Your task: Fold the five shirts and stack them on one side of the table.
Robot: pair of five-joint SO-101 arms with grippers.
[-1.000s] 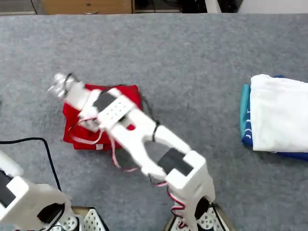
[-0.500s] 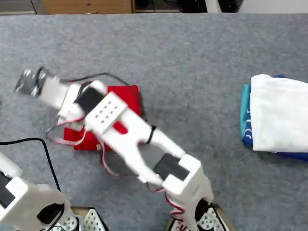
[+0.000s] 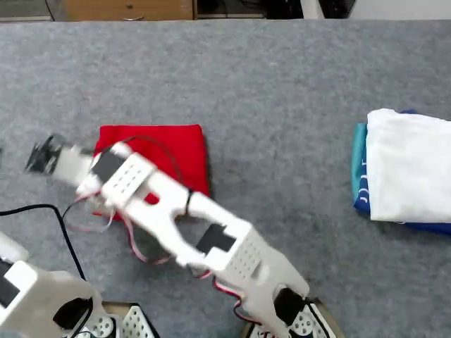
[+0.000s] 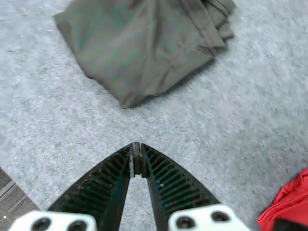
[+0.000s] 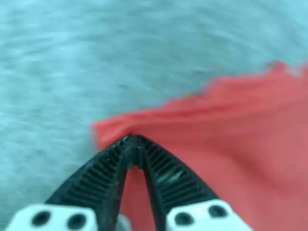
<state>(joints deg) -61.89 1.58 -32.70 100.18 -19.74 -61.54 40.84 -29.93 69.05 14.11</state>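
Red shirt (image 3: 158,151), folded, left of centre; white-topped stack (image 3: 409,169) at right edge; R gripper (image 3: 41,156), fingers pressed together, empty, just beside its edge: low sweep could drag fold open; L gripper (image 4: 137,161) likewise, near crumpled olive shirt (image 4: 144,48).

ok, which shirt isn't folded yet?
The dark grey shirt near the left tool: it lies crumpled, while the red shirt is folded flat and the white shirt tops the stack.

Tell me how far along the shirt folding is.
Done: white shirt, blue shirt and teal shirt stacked on the right; red shirt folded, unstacked. In hand: nothing, right gripper shut beside it. Remaining: the crumpled dark shirt near the shut left gripper.
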